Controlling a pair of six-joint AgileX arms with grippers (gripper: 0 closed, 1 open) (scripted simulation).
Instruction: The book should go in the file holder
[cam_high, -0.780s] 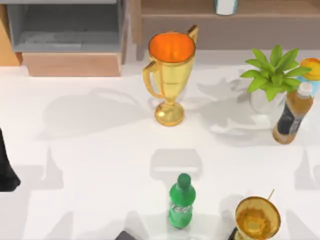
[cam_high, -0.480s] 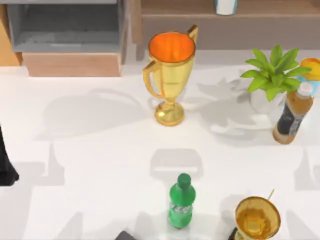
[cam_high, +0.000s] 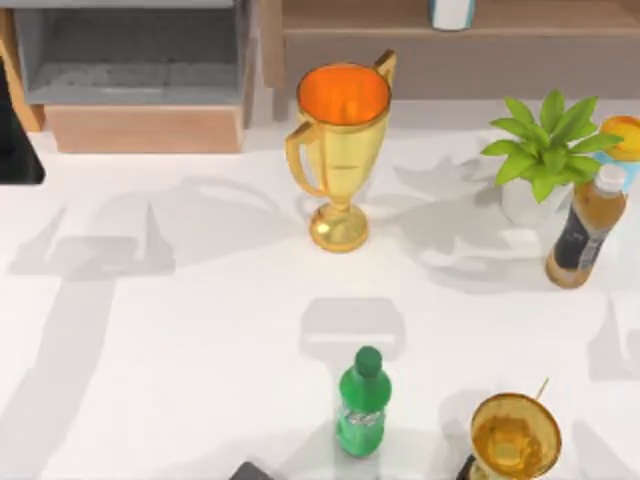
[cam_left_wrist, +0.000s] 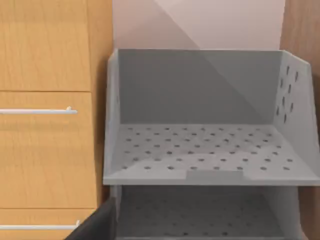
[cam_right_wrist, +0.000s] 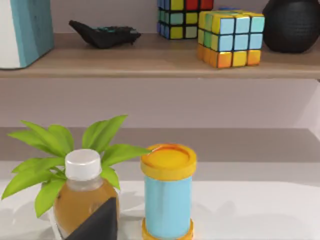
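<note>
The file holder (cam_left_wrist: 200, 145) is grey with dotted perforations. The book (cam_right_wrist: 25, 30) is teal-blue with white pages. A gold trophy (cam_high: 342, 150) shows orange inside, on a white bench (cam_high: 200, 350).

The grey, thin-walled file holder (cam_left_wrist: 210, 150) looks like matt plastic, its floor and side wall perforated with small holes, beside a smooth light wooden cabinet (cam_left_wrist: 47, 150) with thin metal handles. The gold two-handled trophy (cam_high: 341, 150) is glossy metal, and the green bottle (cam_high: 362, 405) shiny plastic, on a smooth matt white table (cam_high: 200, 330).
</note>
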